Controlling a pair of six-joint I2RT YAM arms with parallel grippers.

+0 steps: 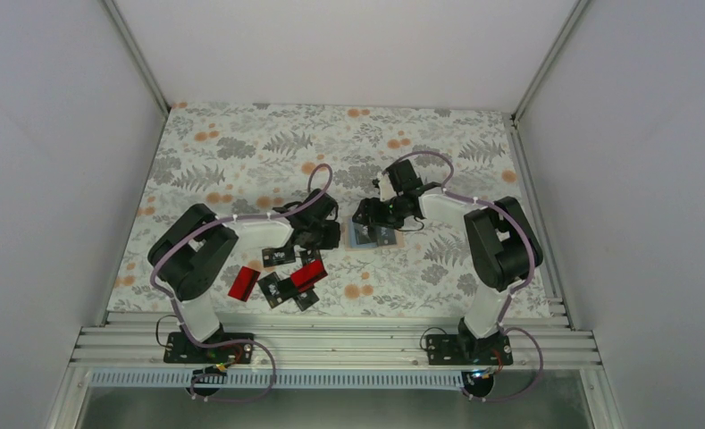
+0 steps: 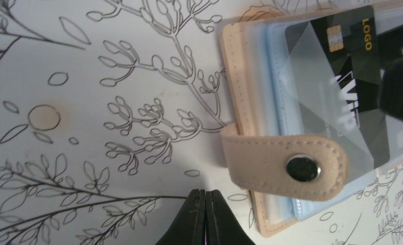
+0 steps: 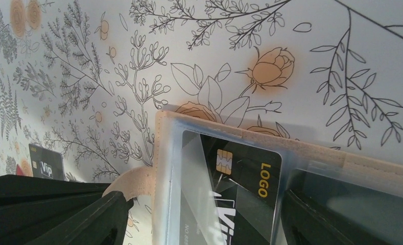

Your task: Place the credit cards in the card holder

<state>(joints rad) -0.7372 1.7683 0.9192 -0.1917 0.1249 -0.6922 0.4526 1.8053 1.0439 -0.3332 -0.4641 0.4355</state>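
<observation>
The card holder [image 1: 377,238] lies open on the flowered cloth, tan outside [image 2: 235,66], light blue inside, its snap strap [image 2: 286,163] folded over the left edge. A black credit card [image 3: 250,184] marked "LOGO" and "VIP" sits under a clear pocket [image 2: 352,61]. My right gripper [image 3: 199,219] is open just above the holder [image 3: 161,153], one finger off its strap side and the other finger [image 3: 311,219] over its right half. My left gripper [image 2: 206,196] is shut and empty, on the cloth just left of the holder. Loose credit cards lie near the left arm: two red [image 1: 243,282] [image 1: 308,274], others black [image 1: 278,255].
One black card [image 3: 47,166] shows at the left edge of the right wrist view. The loose cards cluster in front of the left arm's forearm and gripper. White walls [image 1: 62,179] close in the cloth on three sides, and a metal rail [image 1: 331,344] runs along the near edge.
</observation>
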